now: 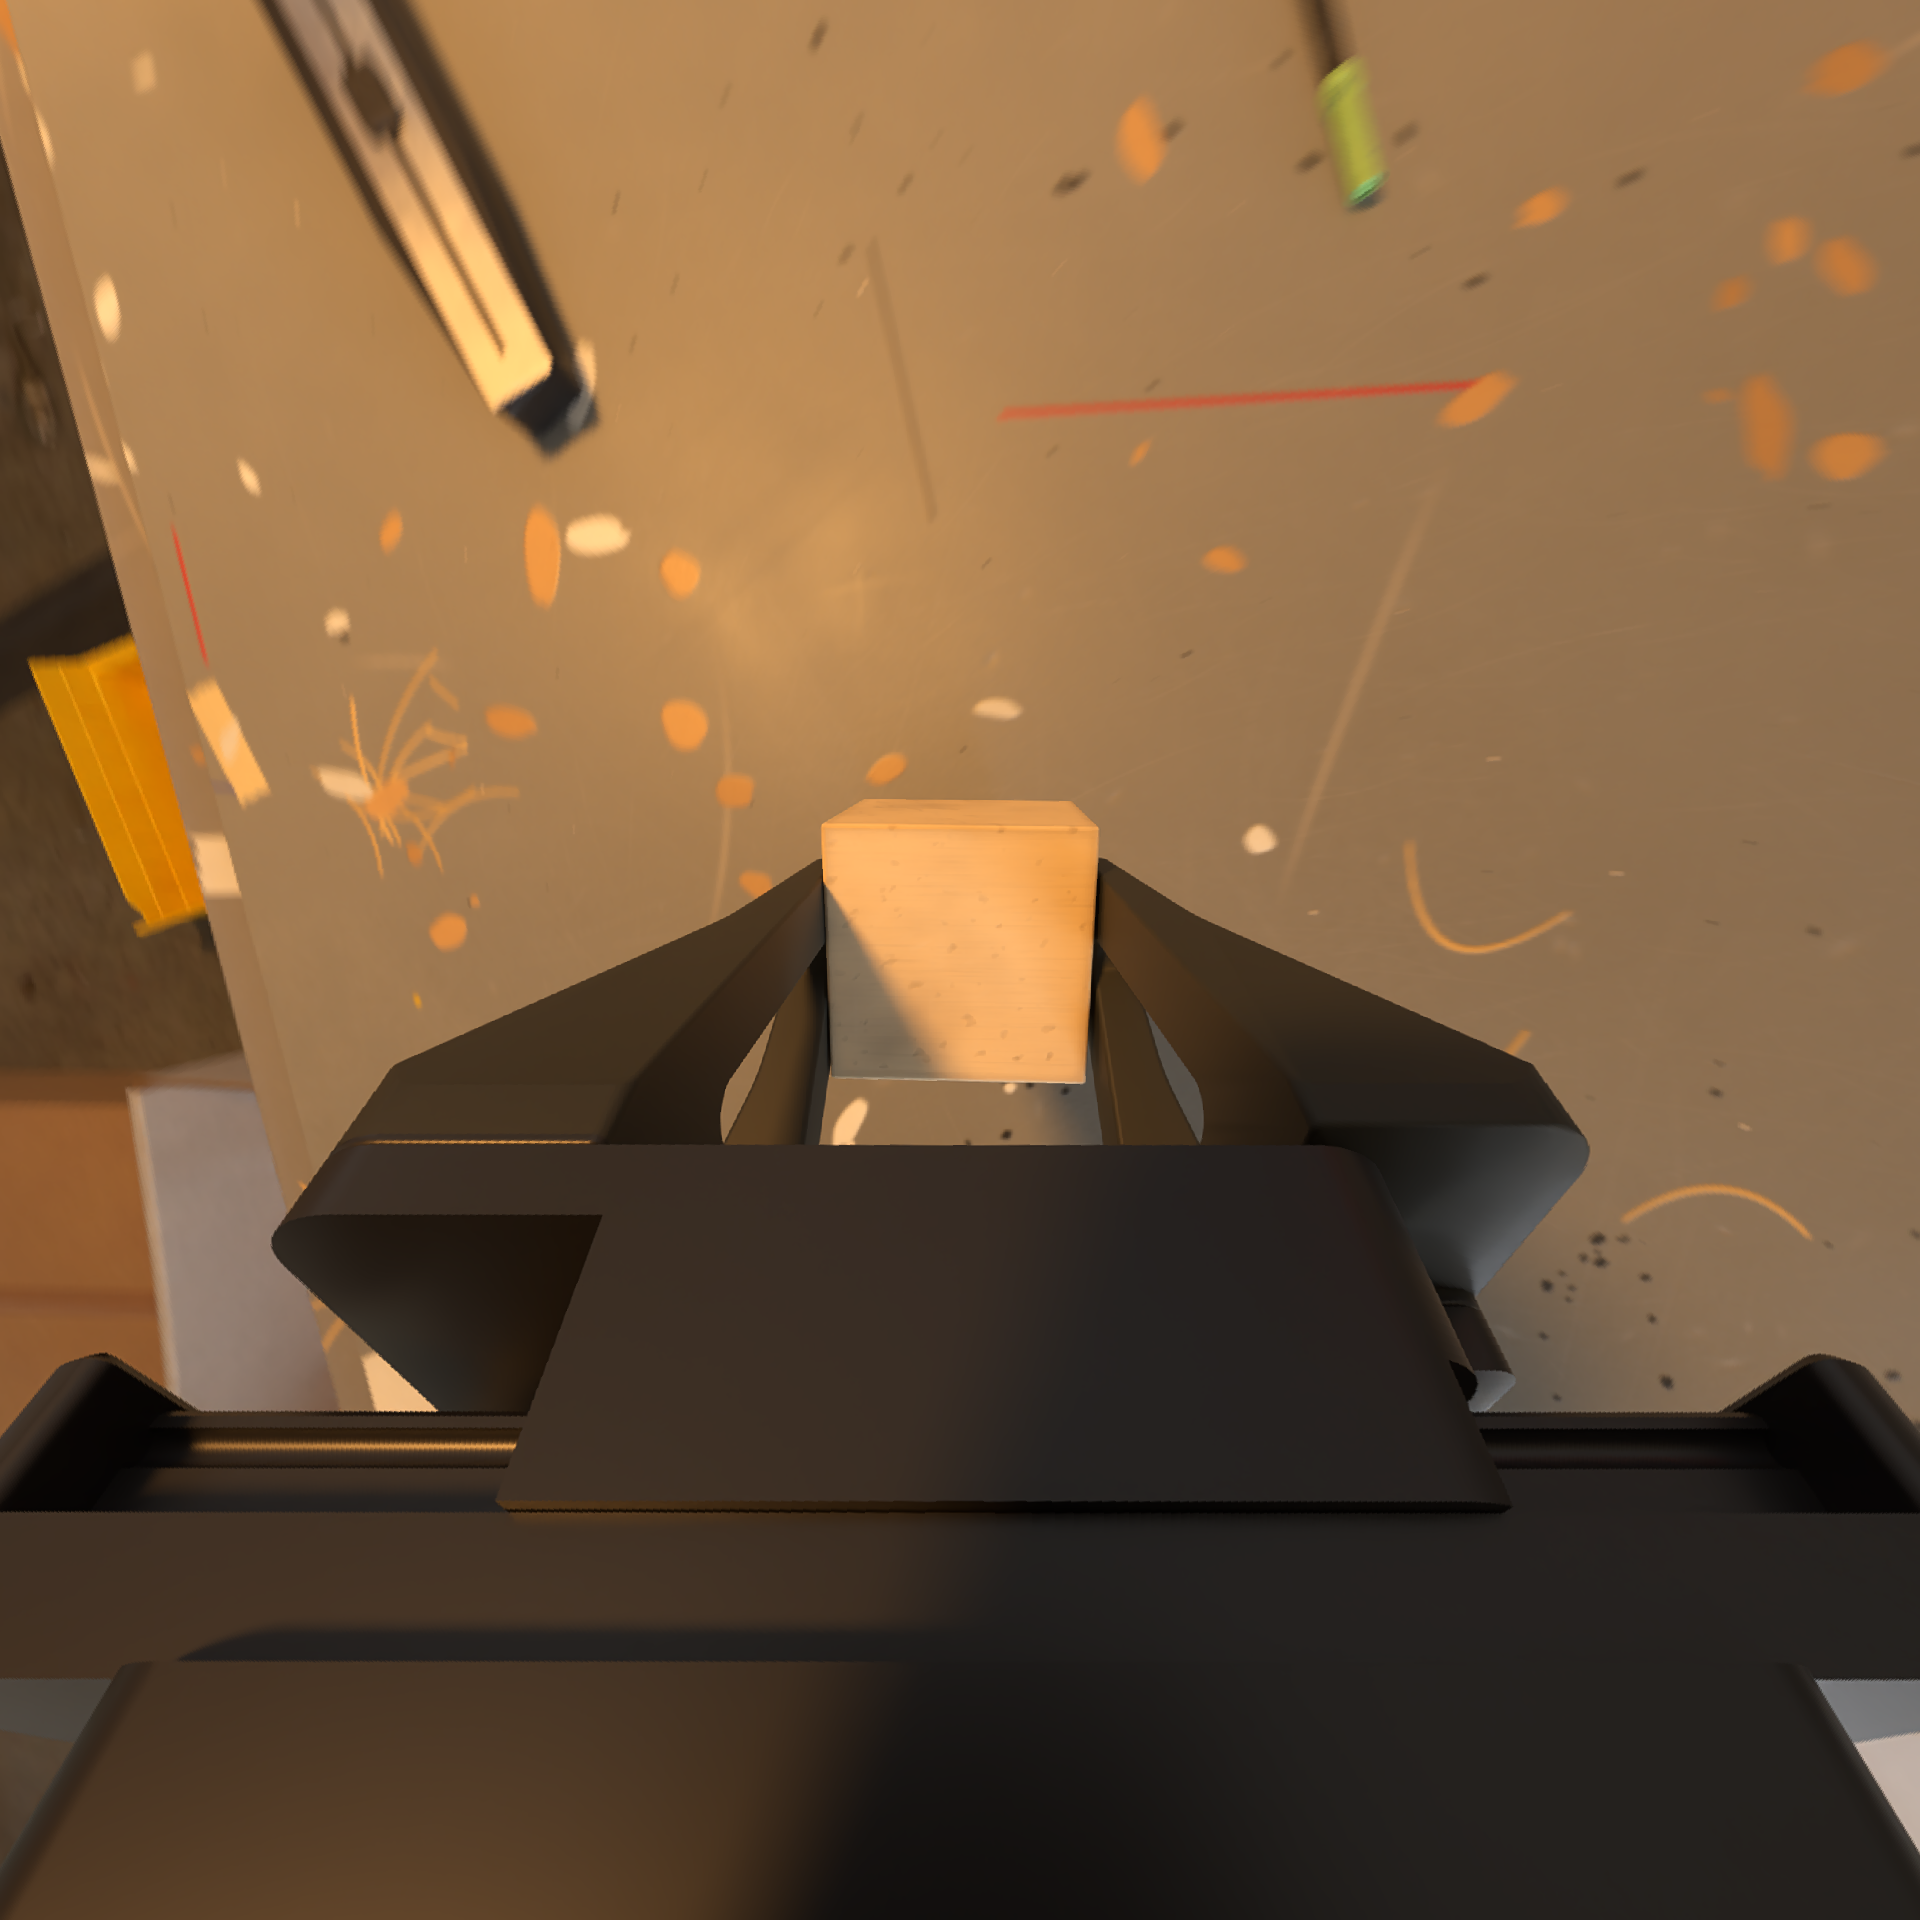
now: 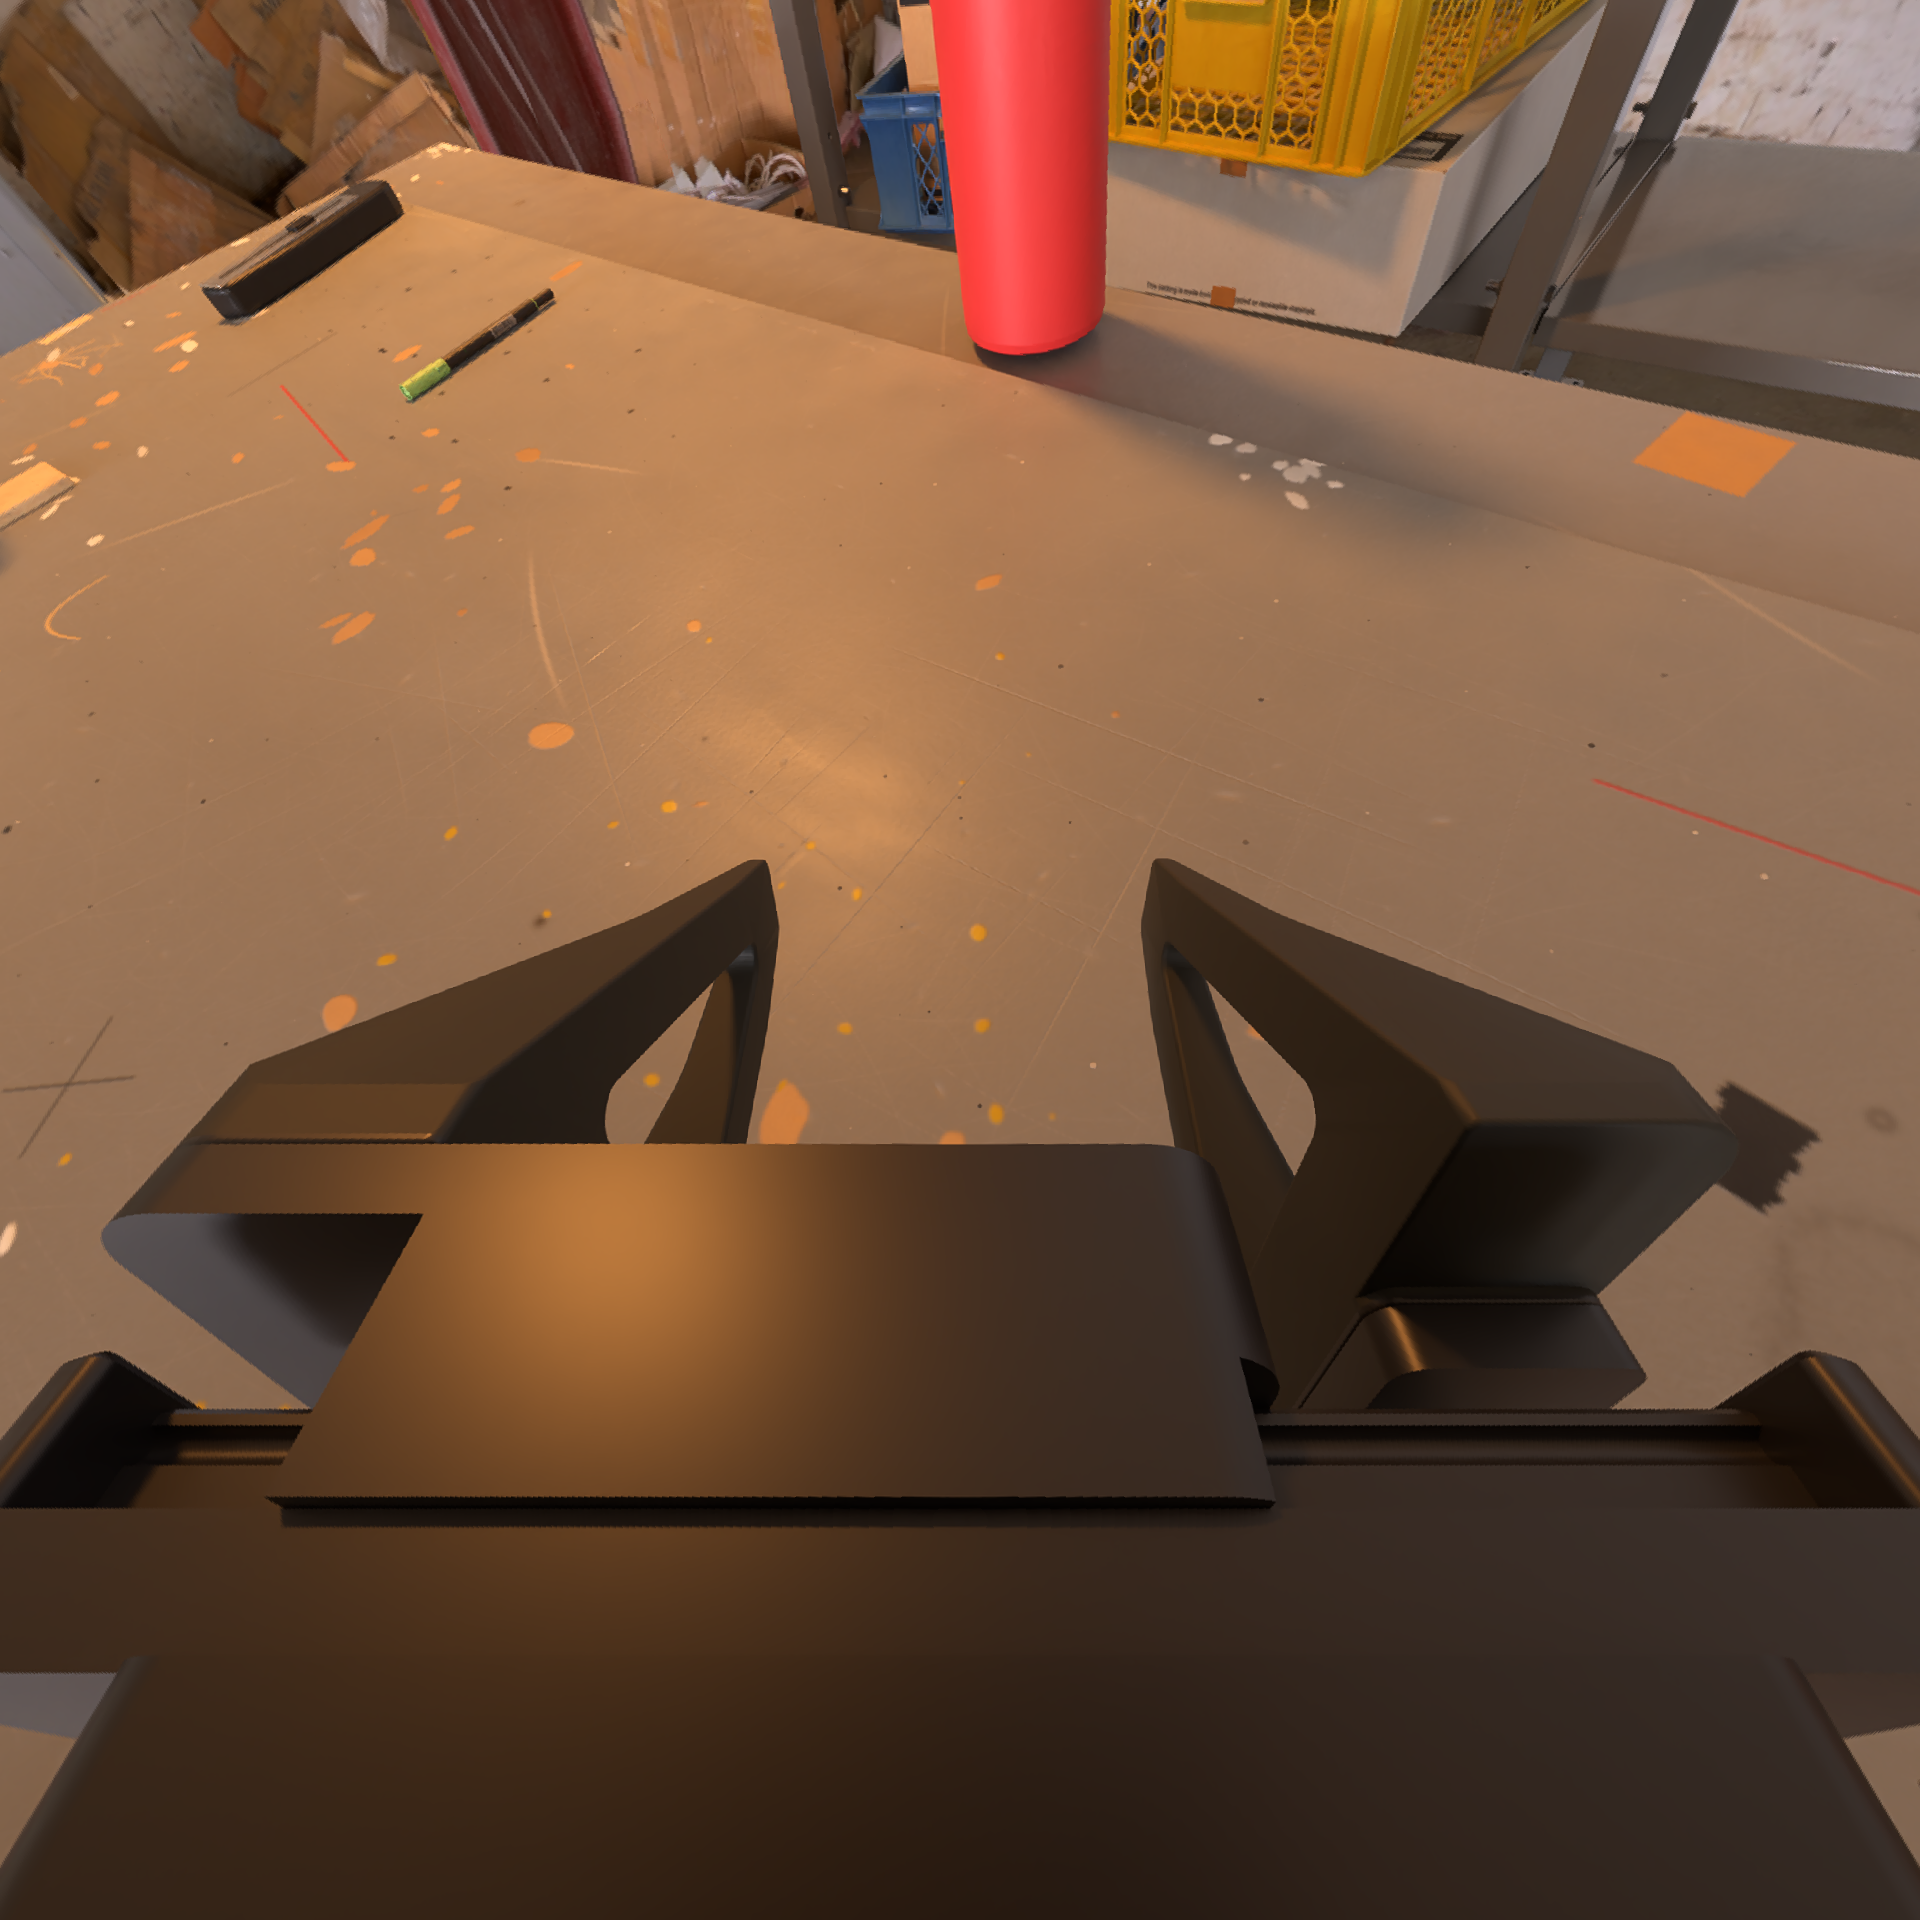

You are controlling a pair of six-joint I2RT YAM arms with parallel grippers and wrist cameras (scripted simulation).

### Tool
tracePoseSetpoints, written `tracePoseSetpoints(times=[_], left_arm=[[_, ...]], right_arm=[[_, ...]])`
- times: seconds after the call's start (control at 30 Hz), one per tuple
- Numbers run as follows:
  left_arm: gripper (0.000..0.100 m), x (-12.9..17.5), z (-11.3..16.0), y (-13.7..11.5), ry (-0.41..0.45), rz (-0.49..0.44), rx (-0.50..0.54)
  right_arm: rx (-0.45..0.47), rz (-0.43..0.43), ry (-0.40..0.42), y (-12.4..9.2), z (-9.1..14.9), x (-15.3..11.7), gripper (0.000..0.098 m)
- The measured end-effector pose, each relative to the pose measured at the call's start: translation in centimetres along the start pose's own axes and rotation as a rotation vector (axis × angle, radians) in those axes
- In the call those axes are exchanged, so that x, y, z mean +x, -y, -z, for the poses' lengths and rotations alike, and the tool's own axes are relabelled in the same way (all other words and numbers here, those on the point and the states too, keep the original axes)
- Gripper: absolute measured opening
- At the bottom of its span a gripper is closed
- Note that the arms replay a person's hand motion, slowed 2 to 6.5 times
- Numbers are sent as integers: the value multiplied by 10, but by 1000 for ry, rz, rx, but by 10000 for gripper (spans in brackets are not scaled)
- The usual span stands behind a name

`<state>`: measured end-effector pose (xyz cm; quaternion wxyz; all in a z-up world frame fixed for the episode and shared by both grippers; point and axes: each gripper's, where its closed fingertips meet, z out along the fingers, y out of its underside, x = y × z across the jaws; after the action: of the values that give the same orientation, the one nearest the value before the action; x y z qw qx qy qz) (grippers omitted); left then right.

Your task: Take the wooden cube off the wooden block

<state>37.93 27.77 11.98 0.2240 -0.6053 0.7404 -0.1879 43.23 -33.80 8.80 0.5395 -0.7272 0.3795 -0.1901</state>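
On my left wrist view, the left gripper (image 1: 959, 914) is clamped on the cube (image 1: 958, 940), one finger pressed to each side, and the cube hangs clear above the table (image 1: 1143, 644). I can see the block in the left wrist view. Further out lie a black stapler-like tool (image 1: 436, 208) and a green-capped marker (image 1: 1349, 125). On my right wrist view, the right gripper (image 2: 958, 904) has its fingers spread wide with nothing between them, low over the paint-flecked table. Beyond it stands a red cylinder (image 2: 1023, 177), with a yellow crate (image 2: 1320, 73) behind
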Motion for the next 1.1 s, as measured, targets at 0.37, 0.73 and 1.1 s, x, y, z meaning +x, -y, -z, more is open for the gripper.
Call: tracePoseSetpoints(times=[0.37, 0.73, 1.1], left_arm=[[388, 111, 49, 67, -236, -452, 140], [388, 213, 28, 81, -396, -911, 96], [388, 245, -18, 84, -475, -1155, 40]], right_arm=[[-7, 8, -4, -1, -1, 0, 599], [-9, 14, -2, -3, -3, 0, 596], [-30, 49, -2, -6, -6, -2, 595]])
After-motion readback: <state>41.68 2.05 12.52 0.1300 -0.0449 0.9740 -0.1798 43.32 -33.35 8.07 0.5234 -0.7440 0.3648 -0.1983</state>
